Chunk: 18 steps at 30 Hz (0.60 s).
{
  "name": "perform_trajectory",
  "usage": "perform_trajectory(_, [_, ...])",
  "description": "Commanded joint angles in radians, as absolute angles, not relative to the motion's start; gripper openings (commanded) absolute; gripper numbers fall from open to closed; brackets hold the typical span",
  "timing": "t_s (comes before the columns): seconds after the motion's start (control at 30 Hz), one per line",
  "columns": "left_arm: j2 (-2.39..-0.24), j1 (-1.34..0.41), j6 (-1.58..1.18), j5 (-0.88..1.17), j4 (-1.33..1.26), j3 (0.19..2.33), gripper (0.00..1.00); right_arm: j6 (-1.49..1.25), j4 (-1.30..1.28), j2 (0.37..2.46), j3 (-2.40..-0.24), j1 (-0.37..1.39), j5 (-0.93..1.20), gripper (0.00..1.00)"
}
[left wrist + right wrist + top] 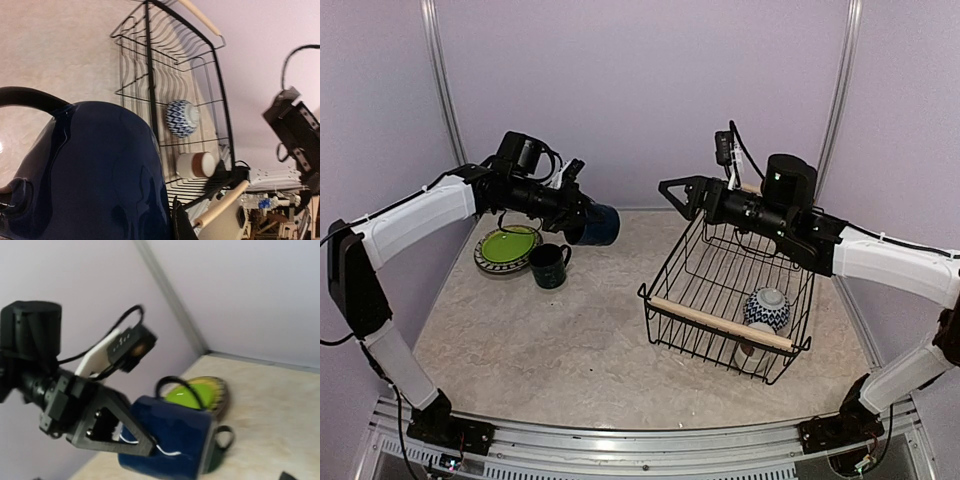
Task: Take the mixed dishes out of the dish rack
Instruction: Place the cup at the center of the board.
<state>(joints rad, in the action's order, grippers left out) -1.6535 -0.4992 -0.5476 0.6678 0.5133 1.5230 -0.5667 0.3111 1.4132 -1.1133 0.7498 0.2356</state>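
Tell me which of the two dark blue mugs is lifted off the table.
The held mug, clamped sideways in the left gripper above the table. The other mug stands upright on it beside the lime green plate.

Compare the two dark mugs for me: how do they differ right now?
The held mug hangs in the air, gripped by the left arm's fingers; the other mug rests on the table. The held mug lies sideways; the other mug stands upright. Both are dark, handled, and outside the rack.
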Motion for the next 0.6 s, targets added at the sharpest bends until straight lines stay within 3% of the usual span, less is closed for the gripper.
perform_trajectory(0.0, [-1.722, -0.527, -0.437, 0.366, 0.734, 1.626, 0.0, -0.484, 0.144, 1.34, -1.103, 0.744, 0.097, 1.0])
perform_trajectory(0.27, [-1.928, -0.642, -0.364, 0.093, 0.987, 1.811, 0.0, -0.467, 0.115, 1.311, -1.1, 0.741, 0.069, 1.0])
perform_trajectory(0.57, [-2.078, -0.658, -0.357, -0.041, 1.094, 1.892, 0.0, -0.468, 0.116, 1.315, -1.093, 0.74, 0.071, 1.0])
